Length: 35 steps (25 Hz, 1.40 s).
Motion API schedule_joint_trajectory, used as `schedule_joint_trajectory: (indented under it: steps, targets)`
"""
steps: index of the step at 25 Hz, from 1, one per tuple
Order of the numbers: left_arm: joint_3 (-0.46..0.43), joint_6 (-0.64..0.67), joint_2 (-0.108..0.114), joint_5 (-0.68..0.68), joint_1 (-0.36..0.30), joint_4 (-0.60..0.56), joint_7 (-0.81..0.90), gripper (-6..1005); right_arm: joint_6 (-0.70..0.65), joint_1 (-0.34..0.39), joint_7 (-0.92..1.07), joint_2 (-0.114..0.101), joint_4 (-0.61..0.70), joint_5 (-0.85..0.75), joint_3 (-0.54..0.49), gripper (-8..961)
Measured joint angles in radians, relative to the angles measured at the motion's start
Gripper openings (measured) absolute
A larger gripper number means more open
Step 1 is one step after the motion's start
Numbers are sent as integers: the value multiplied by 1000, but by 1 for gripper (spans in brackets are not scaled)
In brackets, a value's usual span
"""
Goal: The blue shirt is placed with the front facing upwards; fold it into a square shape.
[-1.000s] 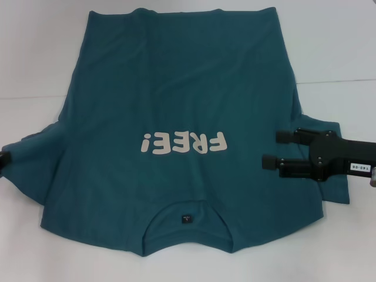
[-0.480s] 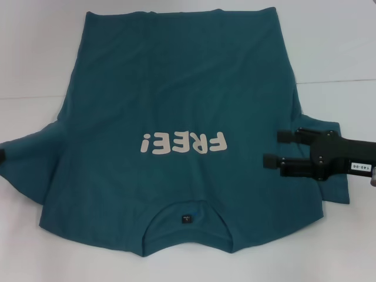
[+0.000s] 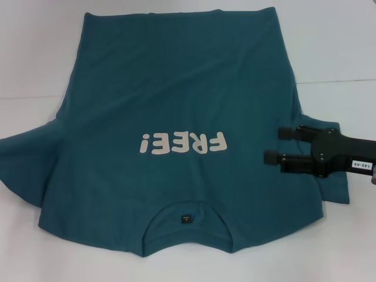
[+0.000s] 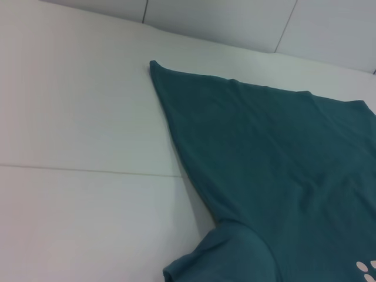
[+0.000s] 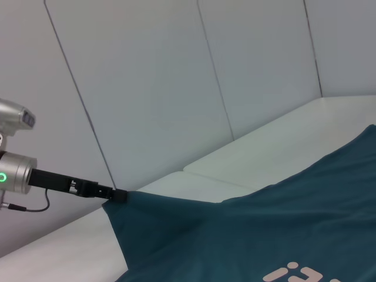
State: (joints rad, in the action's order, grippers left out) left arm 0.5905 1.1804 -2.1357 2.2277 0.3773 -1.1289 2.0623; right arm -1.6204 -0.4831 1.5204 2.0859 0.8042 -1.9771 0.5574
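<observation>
Right hand (image 3: 272, 145): over the shirt's right sleeve, entering from the robot's right; two black fingers (image 3: 289, 133) point toward the shirt's middle, parted with a clear gap between them, nothing held between them. Whether the fingertips touch the cloth cannot be told from the head view.

Left hand (image 5: 114, 194): out of the head view; seen only from the right wrist camera, as a slim black piece on a silver arm, its tip meeting the edge of the left sleeve. It is clenched on the sleeve cloth.

Shirt (image 3: 176, 100): dark teal-blue, short-sleeved, spread flat and front up on the desk (image 3: 329, 47). Long axis runs away from the robot: collar (image 3: 187, 218) at the near edge, hem at the far edge. White print "FREE!" (image 3: 183, 143) lies across the chest and reads upside down from the head camera. A small dark label (image 3: 186, 219) shows inside the round collar. Left sleeve (image 3: 26, 164) fans out to the robot's left and is lifted at its outer edge; right sleeve (image 3: 332, 191) reaches out to the right, partly covered by the right hand. The body narrows slightly toward the hem, with light creases.

Desk: white, with a seam line running across it under the shirt; white panelled wall (image 5: 176, 88) behind.
</observation>
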Motion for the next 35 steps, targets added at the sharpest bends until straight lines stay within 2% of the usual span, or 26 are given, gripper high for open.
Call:
schedule_joint_trajectory:
  steps: [11, 16, 35]
  targets:
    - [-1, 32, 0, -2, 5, -31, 12, 39, 1, 3, 3, 0, 0, 1, -1, 916]
    - [7, 35, -6, -6, 8, -34, 13, 40, 1, 6, 3, 0, 0, 1, -1, 917]
    - [27, 61, -12, -1, 70, -46, 22, 43, 5, 8, 2, 0, -2, 1, -6, 916]
